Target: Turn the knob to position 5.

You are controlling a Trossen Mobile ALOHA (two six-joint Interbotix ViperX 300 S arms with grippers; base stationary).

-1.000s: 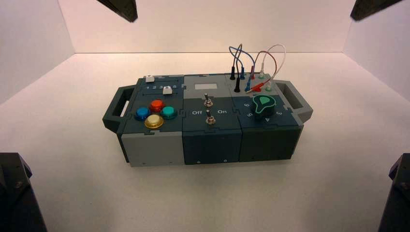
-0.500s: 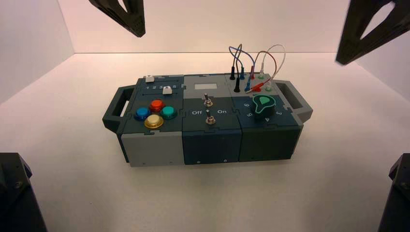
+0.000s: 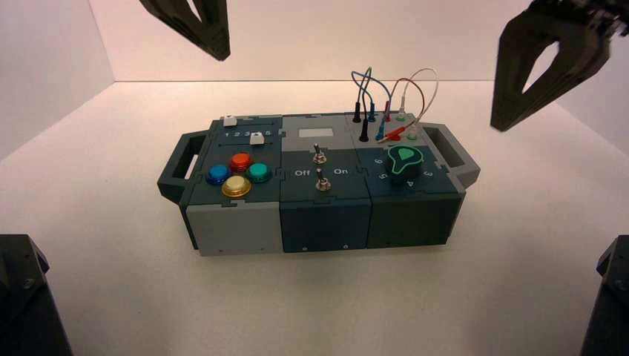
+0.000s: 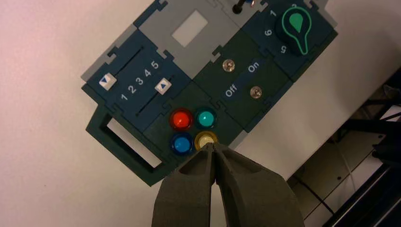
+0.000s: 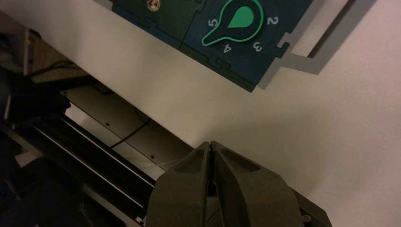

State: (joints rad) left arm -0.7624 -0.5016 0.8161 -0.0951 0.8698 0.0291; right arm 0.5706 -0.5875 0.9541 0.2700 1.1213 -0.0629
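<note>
Knob point(image 3: 405, 162) on box right of centre in high view, pointer between 4 and 5 point(image 5: 213, 22). Right gripper point(image 3: 501, 126) upper right, clenched empty; left gripper point(image 3: 221, 56) upper left, likewise. Risk: closed tips skid off knob; overtwist overshoots 5.

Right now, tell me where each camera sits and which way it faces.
High view: above and behind the arms, looking down at the box; both grippers show near the top.
Left wrist view: on the left wrist, facing the sliders and coloured buttons; left gripper, shut.
Right wrist view: on the right wrist, facing the box's knob end; right gripper, shut.
All share the green pointer knob.
</note>
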